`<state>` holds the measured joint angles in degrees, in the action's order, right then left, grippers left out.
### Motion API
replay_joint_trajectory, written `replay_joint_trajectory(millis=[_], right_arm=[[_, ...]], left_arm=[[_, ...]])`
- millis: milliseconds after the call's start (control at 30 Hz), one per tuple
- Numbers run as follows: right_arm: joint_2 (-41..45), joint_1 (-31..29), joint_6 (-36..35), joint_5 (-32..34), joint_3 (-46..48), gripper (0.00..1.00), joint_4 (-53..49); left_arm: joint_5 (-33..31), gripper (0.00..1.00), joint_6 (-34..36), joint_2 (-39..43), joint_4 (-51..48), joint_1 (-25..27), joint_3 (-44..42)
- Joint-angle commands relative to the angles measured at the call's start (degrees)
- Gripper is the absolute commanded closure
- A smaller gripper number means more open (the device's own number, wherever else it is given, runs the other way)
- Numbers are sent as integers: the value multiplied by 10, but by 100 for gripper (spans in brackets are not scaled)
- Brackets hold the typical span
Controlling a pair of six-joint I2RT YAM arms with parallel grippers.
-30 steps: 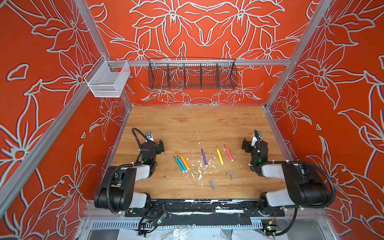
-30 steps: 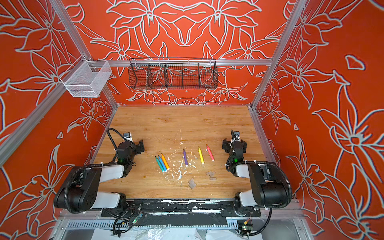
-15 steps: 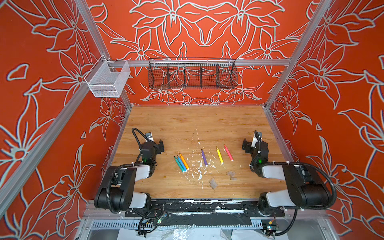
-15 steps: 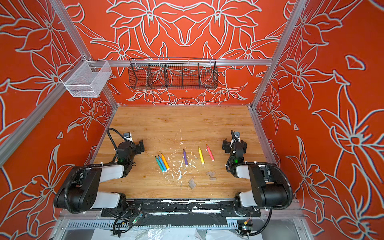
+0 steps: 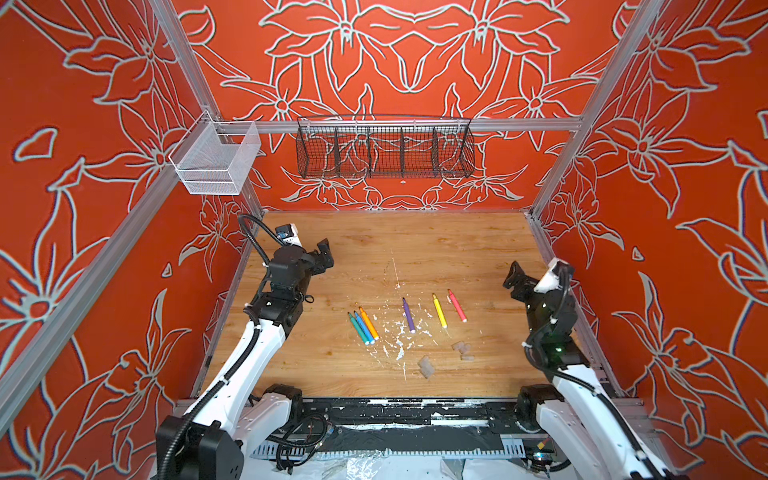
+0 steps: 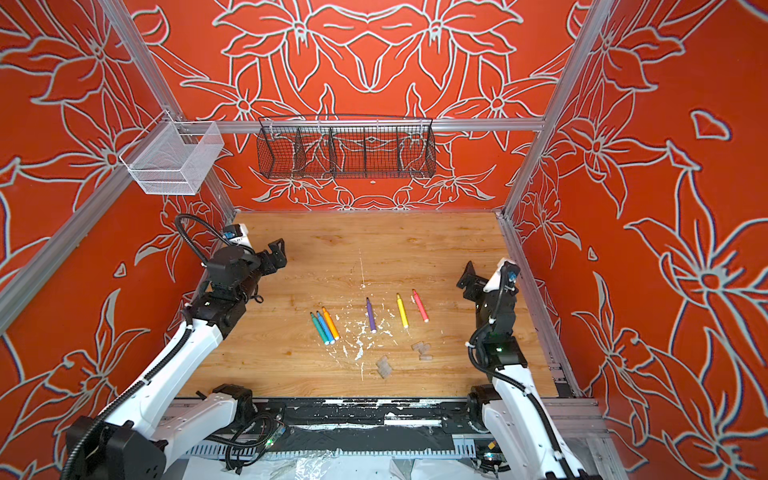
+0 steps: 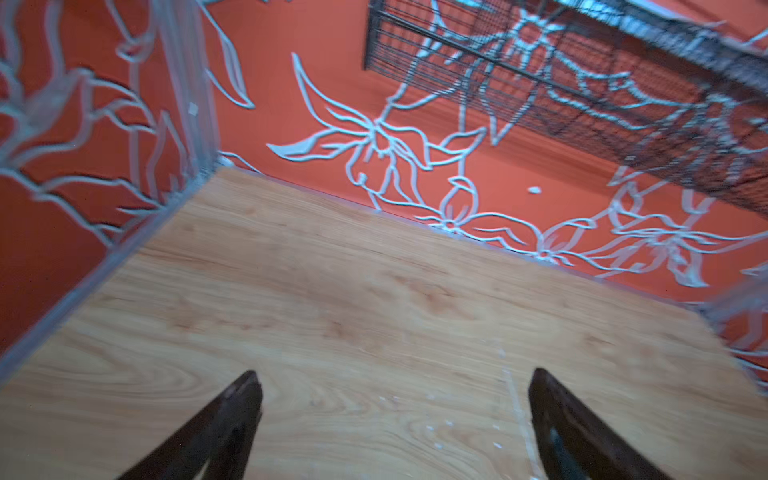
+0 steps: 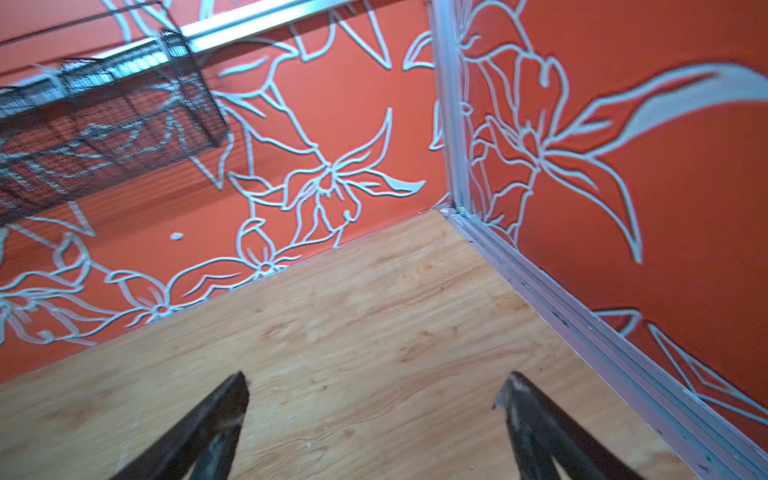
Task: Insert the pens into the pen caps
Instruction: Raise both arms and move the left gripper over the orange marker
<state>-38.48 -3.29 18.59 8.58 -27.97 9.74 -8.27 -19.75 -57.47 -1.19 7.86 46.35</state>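
Tally on the desk (image 5: 415, 241): six pens (image 6: 370, 314), all lying flat near the middle with their pointed tips toward the far wall. Three lie packed side by side on the left: the green pen (image 5: 357, 328), blue pen (image 5: 363, 326) and orange pen (image 5: 369, 323). Three more lie spaced apart to the right: the purple pen (image 5: 408, 315), yellow pen (image 5: 439, 311) and pink-red pen (image 5: 457, 306).

Nearer than these, the clear pen caps (image 5: 462, 348) lie in two small clusters, too faint to count surely. Every pen is uncapped. White paint flecks (image 5: 395, 337) dot the wood between them.

There are two arms. The left end effector (image 5: 325, 254) hovers left of and beyond the green pen, fingers apart and empty. The right end effector (image 5: 514, 279) sits by the right wall, well apart from the pink-red pen, also spread wide around nothing.

Two baskets hang on the rails: one black wire basket (image 5: 384, 147) on the far rail and one white mesh basket (image 5: 216, 162) on the left rail.
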Motion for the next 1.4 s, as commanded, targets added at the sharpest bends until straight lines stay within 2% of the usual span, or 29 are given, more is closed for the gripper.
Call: replay_joint_trajectory(millis=[0,67,100,167,200,267,367,467,533,633,700,800,867,967,1067,1233,1367], right_arm=[[14,1,-6,-178,-105,3,-214],[33,1,27,-169,-115,3,-237],[51,1,45,-154,-101,3,-231],[78,1,54,-132,-75,3,-216],[85,2,60,-127,-65,3,-208],[76,1,84,-127,-54,3,-197],[22,1,117,-134,-72,3,-205],[-48,1,125,-188,-110,3,-222],[-84,-2,120,-212,-124,11,-222],[-100,-9,129,-165,-112,11,-225],[-100,-16,138,-147,-83,11,-186],[-109,-38,119,-121,-79,14,-168],[-118,-56,112,-73,-80,14,-181],[-135,-58,112,-72,-73,18,-172],[-149,-62,104,-71,-79,21,-178],[-150,-64,85,-60,-100,22,-206],[-135,-64,71,-47,-106,21,-222]], left_arm=[[71,3,-121,14,-87,-2,-43],[55,3,-137,32,-62,-16,-76],[27,3,-130,30,-73,-25,-77],[-61,3,-166,19,-135,-41,-72],[-76,3,-195,14,-177,-58,-63],[-35,3,-193,19,-188,-85,-65],[31,3,-176,63,-150,-89,-94],[33,3,-182,102,-167,-89,-114],[49,1,-193,109,-172,-90,-121],[110,11,-213,92,-178,-85,-109],[95,14,-207,73,-208,-56,-90],[-8,17,-185,52,-195,27,-105],[25,19,-184,28,-168,37,-110],[20,22,-181,-53,-175,78,-82],[30,33,-189,-149,-196,113,-29],[47,54,-225,-315,-304,182,93],[45,57,-275,-384,-338,231,124]])
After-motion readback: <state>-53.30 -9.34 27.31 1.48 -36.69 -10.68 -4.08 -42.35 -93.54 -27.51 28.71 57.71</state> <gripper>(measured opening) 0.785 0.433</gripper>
